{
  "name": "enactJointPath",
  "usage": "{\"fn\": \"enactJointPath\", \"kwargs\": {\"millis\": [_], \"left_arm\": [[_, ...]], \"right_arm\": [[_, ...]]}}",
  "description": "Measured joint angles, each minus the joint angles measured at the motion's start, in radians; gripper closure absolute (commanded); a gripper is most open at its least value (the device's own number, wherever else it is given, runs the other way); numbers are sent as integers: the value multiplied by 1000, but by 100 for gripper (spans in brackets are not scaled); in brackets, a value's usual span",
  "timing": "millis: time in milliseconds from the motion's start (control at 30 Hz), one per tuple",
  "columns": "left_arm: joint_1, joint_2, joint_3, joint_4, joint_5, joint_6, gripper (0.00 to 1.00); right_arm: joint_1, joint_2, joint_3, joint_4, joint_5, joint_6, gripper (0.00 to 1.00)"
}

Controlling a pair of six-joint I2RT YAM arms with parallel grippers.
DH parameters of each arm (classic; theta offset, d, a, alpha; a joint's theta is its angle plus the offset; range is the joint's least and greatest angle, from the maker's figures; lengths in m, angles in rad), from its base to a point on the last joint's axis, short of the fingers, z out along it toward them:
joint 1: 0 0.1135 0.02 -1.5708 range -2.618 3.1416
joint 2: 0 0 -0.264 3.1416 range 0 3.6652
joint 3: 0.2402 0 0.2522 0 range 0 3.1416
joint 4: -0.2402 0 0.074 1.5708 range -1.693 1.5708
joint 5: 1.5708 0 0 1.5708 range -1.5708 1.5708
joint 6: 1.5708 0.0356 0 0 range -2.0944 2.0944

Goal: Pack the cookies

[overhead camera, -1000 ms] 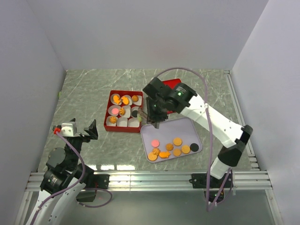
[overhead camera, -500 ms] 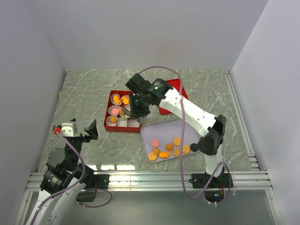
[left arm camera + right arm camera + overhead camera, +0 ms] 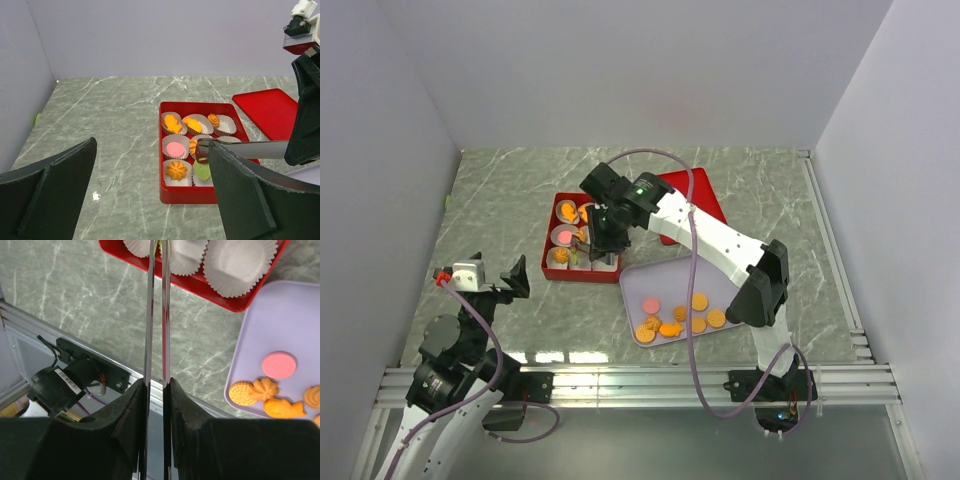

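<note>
The cookies lie in two places. Some sit in white paper cups in the red box [image 3: 548, 262], among them a pink one [image 3: 176, 148], an orange flower [image 3: 176, 170] and a green one [image 3: 202, 171]. Several more cookies [image 3: 672, 318] lie loose on the lavender tray [image 3: 665, 280]. My right gripper [image 3: 603, 225] is shut on metal tongs [image 3: 155, 315]. The tong tips [image 3: 201, 150] hang over the box's middle cups; I cannot tell whether they pinch a cookie. My left gripper [image 3: 152, 145] stands open and apart, near the table's front left.
The box's red lid [image 3: 705, 195] lies flat behind the tray. In the right wrist view, an empty white cup sits in the near row of the box [image 3: 199, 284]. The right arm's elbow hangs over the tray's right part. The table's metal rail runs along the near edge.
The right arm has swung left with the tongs, from above the tray's far-left corner to above the box. The left arm has not moved.
</note>
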Motion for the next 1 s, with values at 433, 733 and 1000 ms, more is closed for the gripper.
{"fn": "enactJointPath", "kwargs": {"millis": [433,733,1000], "left_arm": [[-1,0,0,0,0,11,1],[-2,0,0,0,0,11,1],[-2,0,0,0,0,11,1]], "right_arm": [[0,55,1,19,0,-11,64],[0,55,1,9,29,-25,58],[0,32,1,-18,62,-29,58]]}}
